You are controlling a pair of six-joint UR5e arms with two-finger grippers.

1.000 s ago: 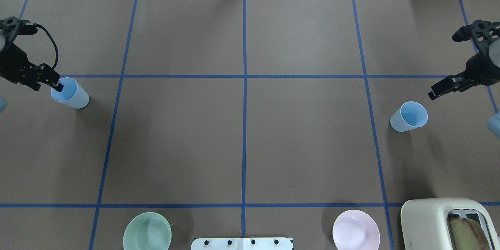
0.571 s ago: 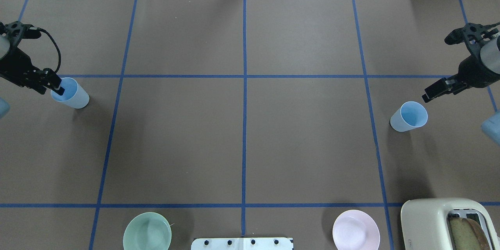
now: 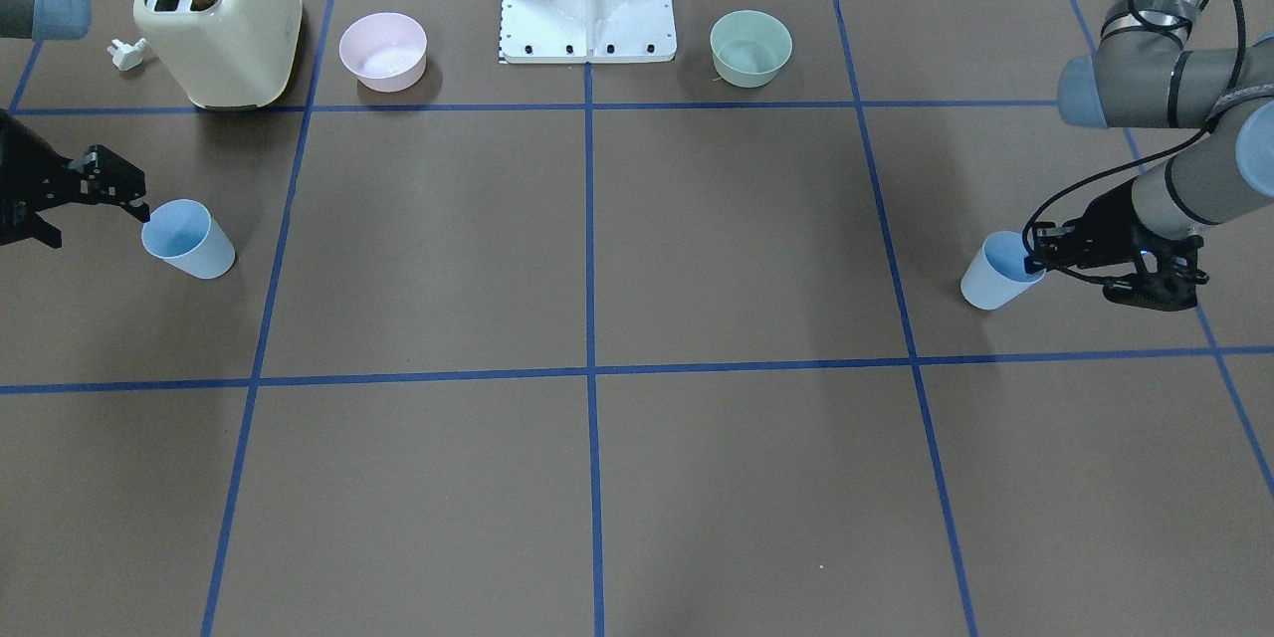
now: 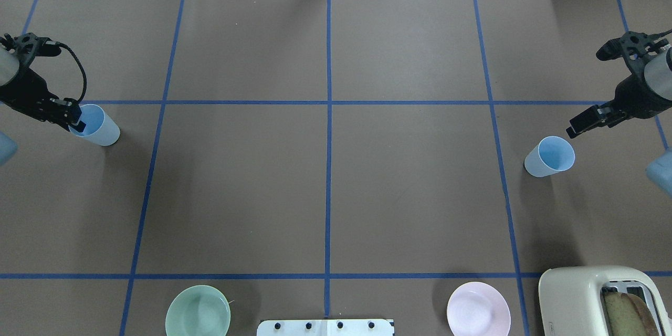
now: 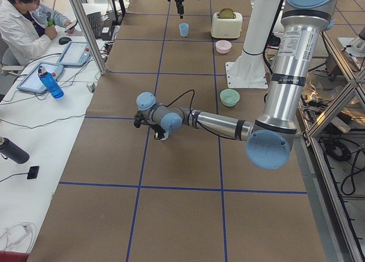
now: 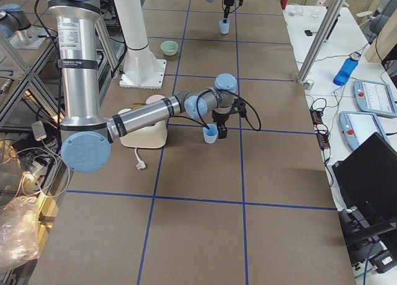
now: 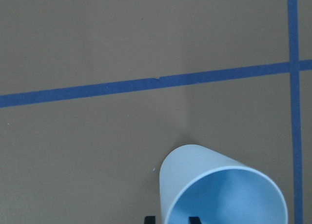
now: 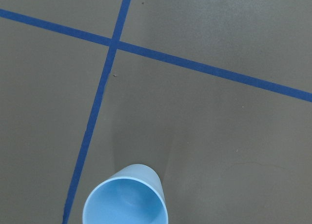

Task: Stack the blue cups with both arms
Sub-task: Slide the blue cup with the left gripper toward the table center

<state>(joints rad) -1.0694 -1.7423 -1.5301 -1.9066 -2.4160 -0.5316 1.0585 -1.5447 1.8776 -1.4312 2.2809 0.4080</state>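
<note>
Two pale-blue cups stand upright on the brown table. The left cup (image 4: 95,126) is at the far left, also visible in the front view (image 3: 992,274) and the left wrist view (image 7: 222,187). My left gripper (image 4: 76,123) straddles its rim, one finger (image 7: 194,219) inside and one outside, and is closing on the wall. The right cup (image 4: 550,156) stands at the far right, also visible in the front view (image 3: 189,239) and the right wrist view (image 8: 126,197). My right gripper (image 4: 576,128) hovers open just beyond it, apart from it.
A cream toaster (image 4: 604,299) with bread stands at the near right corner. A pink bowl (image 4: 478,308), a mint-green bowl (image 4: 198,311) and the white base mount (image 4: 325,327) line the near edge. An operator (image 5: 25,19) sits beside the table.
My left gripper has shifted slightly along the left cup's rim, one finger staying inside. My right gripper has moved a little toward the right cup. Both cups stand unmoved.
</note>
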